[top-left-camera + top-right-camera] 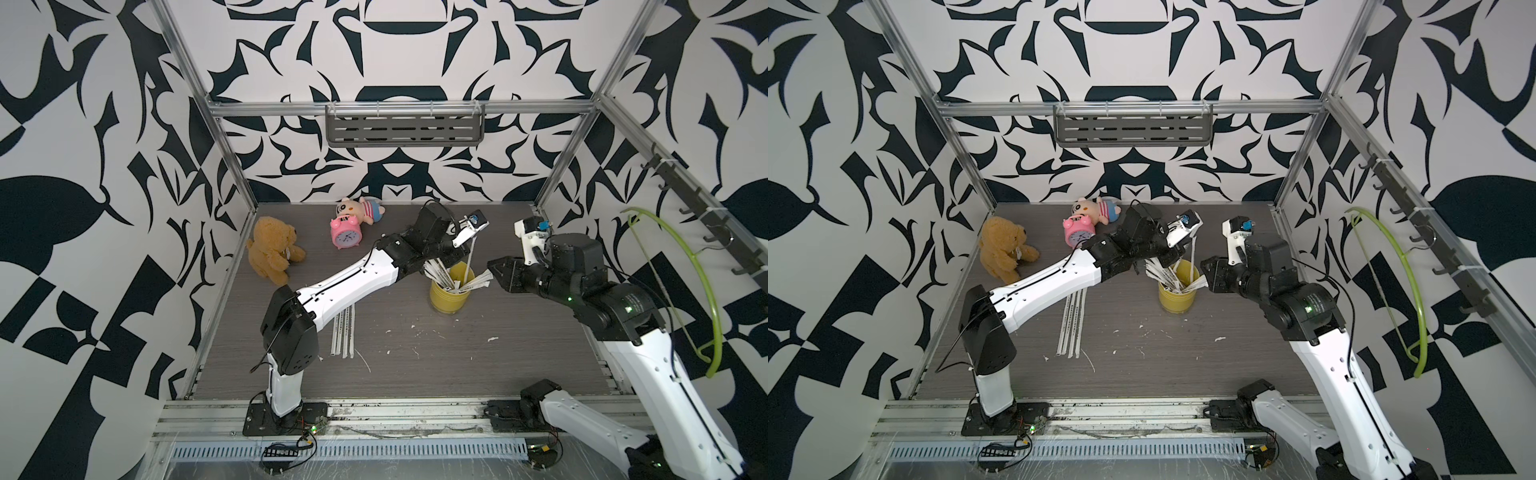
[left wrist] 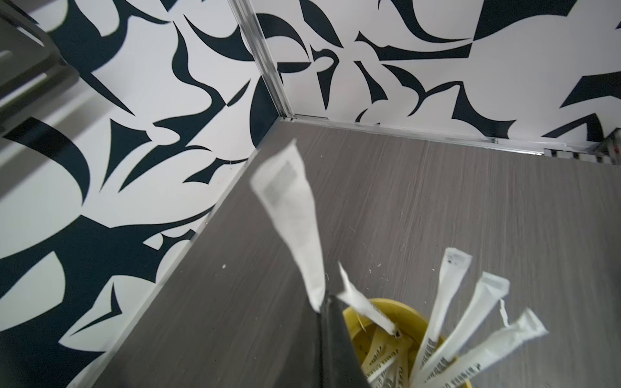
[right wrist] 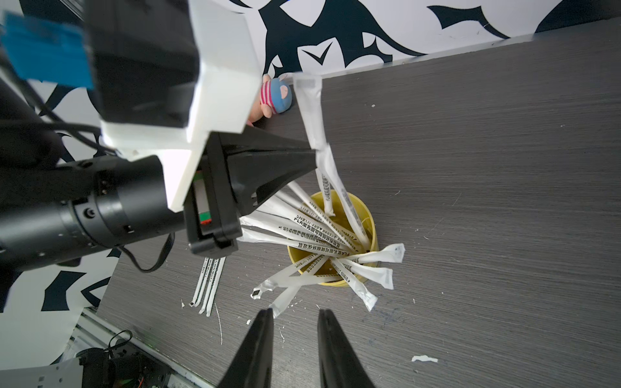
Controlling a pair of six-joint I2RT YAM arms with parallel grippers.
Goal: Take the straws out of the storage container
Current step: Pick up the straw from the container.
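The storage container [image 1: 451,296] is found standing upright on the grey table [image 1: 415,374], a bit right of centre in both top views. It's packed with straws [image 3: 312,236], which are fanned out over the rim in every direction. A single straw [image 3: 311,111] is pinched around its middle by the left gripper [image 3: 314,157] — jaws pressed together on the paper wrapper. In the right wrist view that grip is seen just above the middle of the frame. The straw's lower end is dangled down into the container's mouth, so it isn't clear of the rim yet.

The right gripper [image 3: 295,312] is seen at the bottom centre of its own wrist view, jaws spread, nothing caught between them. The tip of one fanned straw is placed just beside one finger. In the top views it's parked just right of the container.

A few loose straws [image 1: 343,332] are laid flat, side by side, left of the container and partly covered by the left arm [image 1: 353,278] in the top views.

Toward the upper left of the tabletop a pink alarm clock [image 1: 346,237], a brown teddy bear [image 1: 272,249] and a small doll [image 1: 368,210] are spotted — well apart from the container. White scraps [image 1: 493,338] are scattered lower in the frame.
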